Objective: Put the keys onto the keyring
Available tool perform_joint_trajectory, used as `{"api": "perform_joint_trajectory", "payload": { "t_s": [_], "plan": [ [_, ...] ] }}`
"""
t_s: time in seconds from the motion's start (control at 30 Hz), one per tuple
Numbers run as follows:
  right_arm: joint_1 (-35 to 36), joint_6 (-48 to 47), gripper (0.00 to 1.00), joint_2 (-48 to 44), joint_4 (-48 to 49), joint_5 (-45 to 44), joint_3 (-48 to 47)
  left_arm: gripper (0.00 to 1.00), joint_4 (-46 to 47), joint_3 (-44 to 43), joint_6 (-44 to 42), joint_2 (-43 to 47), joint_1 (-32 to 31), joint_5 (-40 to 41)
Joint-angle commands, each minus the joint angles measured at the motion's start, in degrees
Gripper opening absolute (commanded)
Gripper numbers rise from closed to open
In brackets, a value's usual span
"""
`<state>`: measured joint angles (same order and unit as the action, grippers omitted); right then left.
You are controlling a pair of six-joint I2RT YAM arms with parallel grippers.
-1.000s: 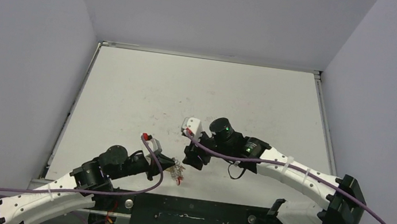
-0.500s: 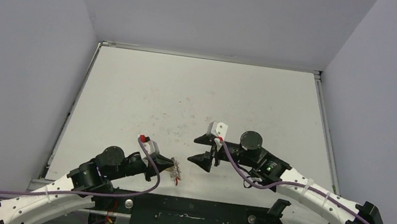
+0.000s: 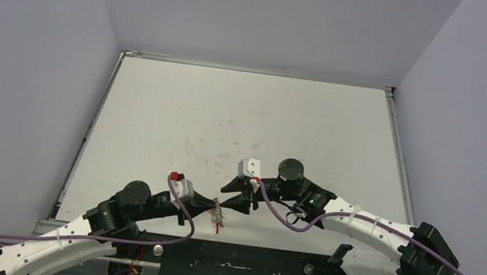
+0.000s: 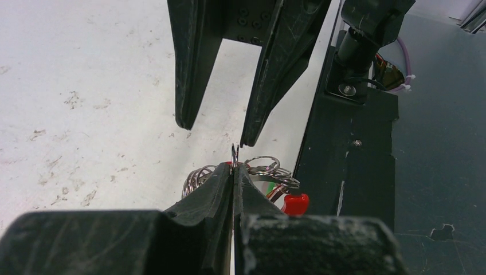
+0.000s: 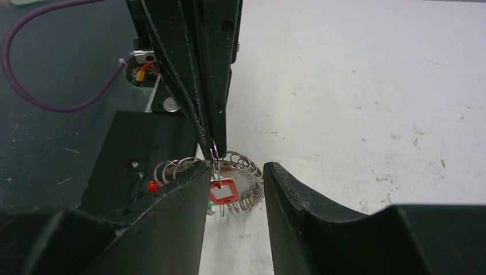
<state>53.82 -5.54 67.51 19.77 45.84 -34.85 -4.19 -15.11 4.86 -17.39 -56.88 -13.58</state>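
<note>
My left gripper (image 3: 214, 208) (image 4: 234, 167) is shut on the thin silvery keyring (image 4: 234, 153), seen edge-on at its fingertips. It holds the keyring just above the table's near edge. A bunch of small silver rings and keys (image 4: 265, 170) hangs by it, with a red plastic piece (image 4: 296, 202). In the right wrist view the keyring (image 5: 214, 152) carries a red tag (image 5: 222, 192) and several loops (image 5: 245, 182). My right gripper (image 3: 229, 197) (image 5: 236, 169) is open, its fingers (image 5: 177, 223) on either side of the bunch, not touching it.
The white table (image 3: 242, 123) stretches away behind both grippers. The black base plate (image 3: 230, 267) with its mounts runs along the near edge, just below the bunch. Purple cables (image 3: 287, 218) loop beside both arms. Grey walls enclose the table.
My right gripper has swung away and come back left, open, so that its fingertips now almost meet the bunch. My left gripper has barely moved, still holding the keyring.
</note>
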Motion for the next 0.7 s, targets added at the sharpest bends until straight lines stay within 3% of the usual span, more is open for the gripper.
{"api": "perform_joint_trajectory", "payload": {
  "t_s": [0.0, 0.3, 0.37, 0.47, 0.67],
  "plan": [
    [1.1, -1.4, 0.39, 0.1, 6.3, 4.8, -1.9, 0.0, 5.6, -1.0, -1.0, -0.1, 0.1, -1.8],
    [3.3, -4.4, 0.38, 1.7, 2.6, 4.8, -2.6, 0.0, 6.0, -1.0, -1.0, -0.4, 0.1, -1.9],
    [3.4, -5.0, 0.26, 2.6, 1.2, 4.7, -3.3, 0.0, 6.0, -1.2, -1.0, -0.5, 0.1, -1.9],
    [3.6, -6.2, 0.01, 3.4, -1.8, 4.5, -4.8, 0.0, 5.7, -1.4, -1.0, -0.8, 0.1, -1.8],
    [3.9, -9.5, 0.0, 1.2, -9.7, 1.5, -6.9, 0.0, 4.6, -1.7, -1.3, -0.6, 0.1, -0.8]
  ]
}}
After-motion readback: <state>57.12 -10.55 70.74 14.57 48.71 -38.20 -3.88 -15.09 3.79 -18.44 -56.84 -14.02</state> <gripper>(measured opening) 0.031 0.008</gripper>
